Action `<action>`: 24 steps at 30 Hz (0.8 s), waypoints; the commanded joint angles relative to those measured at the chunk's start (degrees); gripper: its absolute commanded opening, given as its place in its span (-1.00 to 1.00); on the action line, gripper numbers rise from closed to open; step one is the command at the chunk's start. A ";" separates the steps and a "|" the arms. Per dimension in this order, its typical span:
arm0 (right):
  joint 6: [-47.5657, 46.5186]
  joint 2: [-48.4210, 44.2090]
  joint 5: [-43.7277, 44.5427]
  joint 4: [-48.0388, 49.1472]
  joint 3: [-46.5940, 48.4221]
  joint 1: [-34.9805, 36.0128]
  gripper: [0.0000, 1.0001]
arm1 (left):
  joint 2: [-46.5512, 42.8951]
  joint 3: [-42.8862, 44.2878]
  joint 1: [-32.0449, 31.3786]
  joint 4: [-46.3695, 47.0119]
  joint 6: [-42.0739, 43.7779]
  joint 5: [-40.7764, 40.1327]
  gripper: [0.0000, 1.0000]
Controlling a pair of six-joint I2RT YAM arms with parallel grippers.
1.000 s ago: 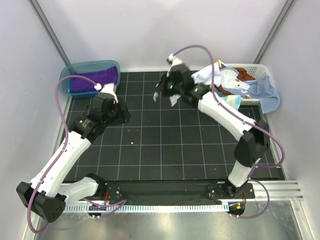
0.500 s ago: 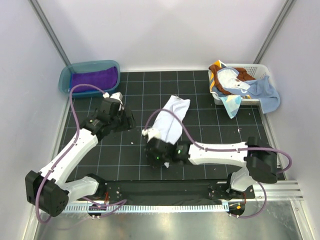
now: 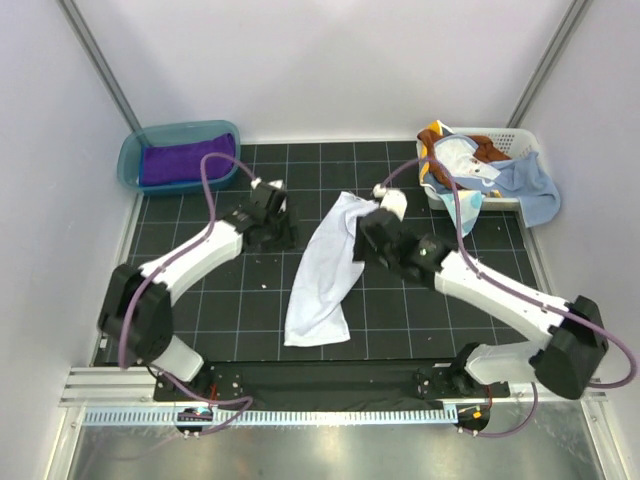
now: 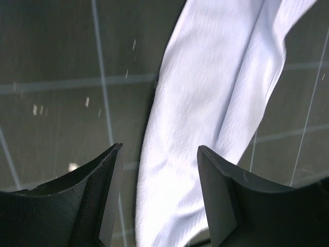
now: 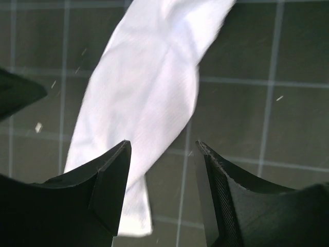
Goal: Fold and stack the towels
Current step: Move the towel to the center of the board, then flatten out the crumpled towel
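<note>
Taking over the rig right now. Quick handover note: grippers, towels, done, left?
Left gripper: open, empty, over the white towel's edge.
Right gripper: open, empty, above the same towel.
White towel lies bunched in a narrow strip on the mat. Purple towel lies flat in the teal tub. Other towels are heaped in the white basket, and a light blue one hangs over its side.
Done: purple one stowed.
Left: fold and stack the white towel, then the basket towels.

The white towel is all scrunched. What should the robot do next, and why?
Probably lower the open left fingers and right fingers to pinch the far corners of the white towel: it lies bunched and narrow, unheld, so it needs spreading before folding.
</note>
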 commanded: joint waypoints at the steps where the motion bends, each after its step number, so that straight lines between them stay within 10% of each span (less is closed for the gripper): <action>1: -7.22 6.89 0.03 1.16 7.04 -6.37 0.17 | 9.29 10.99 0.07 3.58 4.72 -3.48 0.23; 15: -14.72 36.97 -7.53 8.11 21.12 -16.57 0.15 | 31.99 25.08 0.33 -1.97 9.57 -0.06 0.23; 24: -11.46 35.13 -6.57 10.84 14.98 -17.98 -0.45 | 27.87 14.55 -0.99 4.09 4.74 3.20 0.05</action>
